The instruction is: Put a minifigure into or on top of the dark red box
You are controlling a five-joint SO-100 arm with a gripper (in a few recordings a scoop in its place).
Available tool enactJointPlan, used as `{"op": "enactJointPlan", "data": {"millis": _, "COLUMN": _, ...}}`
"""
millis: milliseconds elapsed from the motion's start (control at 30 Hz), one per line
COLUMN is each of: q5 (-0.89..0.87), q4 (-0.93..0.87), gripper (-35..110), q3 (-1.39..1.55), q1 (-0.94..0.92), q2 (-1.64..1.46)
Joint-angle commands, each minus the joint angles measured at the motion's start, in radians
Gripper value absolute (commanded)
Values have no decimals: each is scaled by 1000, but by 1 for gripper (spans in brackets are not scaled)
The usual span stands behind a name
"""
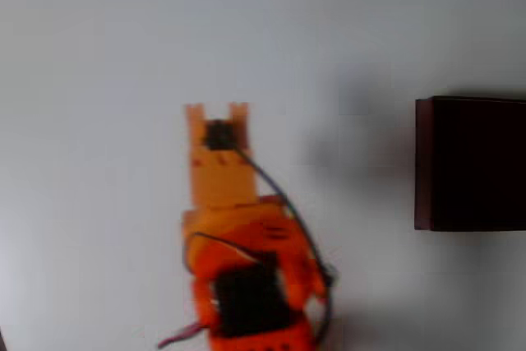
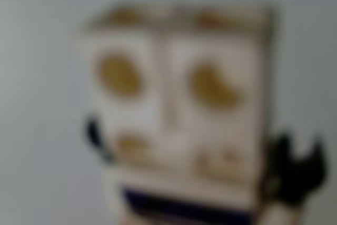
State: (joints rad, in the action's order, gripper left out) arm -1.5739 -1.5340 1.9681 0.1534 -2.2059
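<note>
1 orange gripper, fingers nearly closed; 1 dark red box well apart; 1 blurred minifigure in the wrist view.

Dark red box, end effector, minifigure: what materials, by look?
Dark red box: maroon, matte, no glare; cardboard or wood, can't tell. End effector: solid orange, likely printed plastic. Minifigure, blurred in the wrist view: whitish with tan patches, probably molded plastic.
</note>
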Motion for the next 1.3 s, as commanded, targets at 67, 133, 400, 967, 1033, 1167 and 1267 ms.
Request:
{"op": "enactJointPlan", "data": {"millis": 67, "q5": 460, "q4": 54, "gripper": 0, "q3": -3, "q1": -416, "q2": -186}}
{"op": "enactJointPlan", "data": {"millis": 133, "q5": 597, "q4": 83, "gripper": 0, "q3": -31, "q1": -545, "q2": -176}}
{"op": "enactJointPlan", "data": {"millis": 400, "q5": 930, "q4": 399, "gripper": 1, "q3": 35, "q1": -813, "q2": 3}}
{"op": "enactJointPlan", "data": {"millis": 967, "q5": 942, "q4": 572, "gripper": 18, "q3": -138, "q1": -905, "q2": 578}}
{"op": "enactJointPlan", "data": {"millis": 1033, "q5": 913, "q4": 571, "gripper": 16, "q3": -115, "q1": -913, "q2": 558}}
{"op": "enactJointPlan", "data": {"millis": 1167, "q5": 920, "q4": 561, "gripper": 14, "q3": -66, "q1": -897, "q2": 465}}
{"op": "enactJointPlan", "data": {"millis": 1267, "q5": 940, "q4": 499, "gripper": 13, "q3": -20, "q1": -870, "q2": 342}}
